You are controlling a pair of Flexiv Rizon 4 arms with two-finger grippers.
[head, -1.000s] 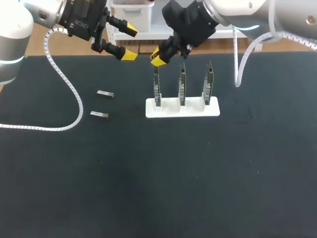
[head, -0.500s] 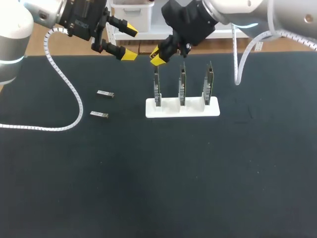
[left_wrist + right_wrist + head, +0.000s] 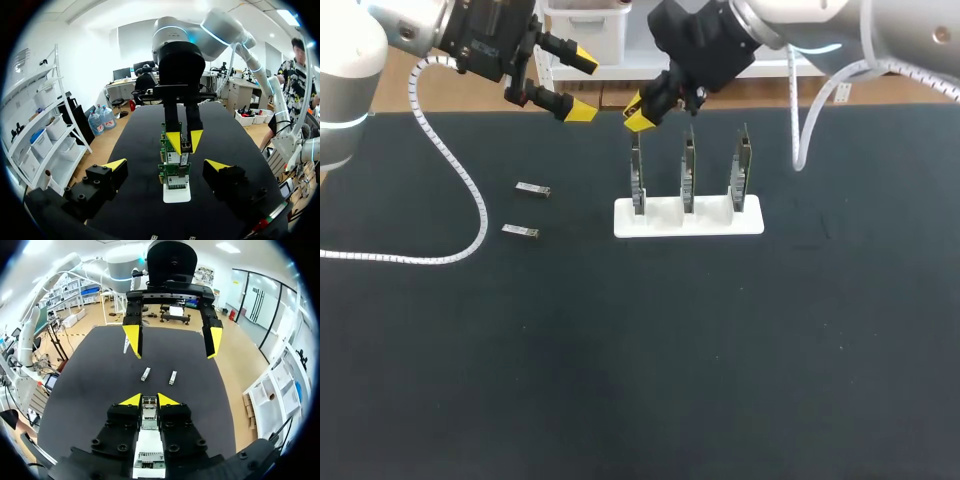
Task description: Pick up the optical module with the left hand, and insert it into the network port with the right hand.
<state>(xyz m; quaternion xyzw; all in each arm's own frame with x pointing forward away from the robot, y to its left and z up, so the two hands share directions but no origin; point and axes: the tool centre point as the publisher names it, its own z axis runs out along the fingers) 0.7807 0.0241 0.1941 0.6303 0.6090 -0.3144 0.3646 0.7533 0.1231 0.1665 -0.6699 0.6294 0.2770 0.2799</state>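
Your right gripper (image 3: 640,113) creeps along, pinching the optical module (image 3: 186,146); left gripper (image 3: 580,85), at its ten o'clock, is spread; next, push into the left card (image 3: 637,185).

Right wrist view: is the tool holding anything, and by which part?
Right tool pinches an optical module by its sides, between the yellow tips. Left tool is open and empty.

A table covered in flat black matte cloth (image 3: 640,380) is carrying everything. A white rectangular plastic stand (image 3: 688,219) is sitting on it, slightly right of centre in the far half, holding three upright green circuit boards (image 3: 688,170) in a row. Two small silver rectangular metal pieces are lying well left of the stand: the farther module (image 3: 532,189) and the nearer module (image 3: 520,231), near each other but apart. A white coiled cable (image 3: 420,258) is trailing across the cloth by the left edge
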